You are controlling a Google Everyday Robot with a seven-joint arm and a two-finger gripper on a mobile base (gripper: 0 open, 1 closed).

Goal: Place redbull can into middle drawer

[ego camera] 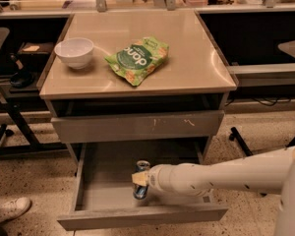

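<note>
Snack bag point(137, 59) on desk point(196, 68): white lettering, upside down, illegible. Redbull can point(140, 193) at pincer point(139, 180), in open drawer point(103, 181): print unreadable.

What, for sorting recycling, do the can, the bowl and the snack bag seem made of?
Redbull can, at the gripper inside the open drawer: probably metal, silver shiny top. White bowl: smooth, glossy; ceramic or plastic, unclear. Green snack bag: thin plastic film, crinkled and slightly shiny.
</note>
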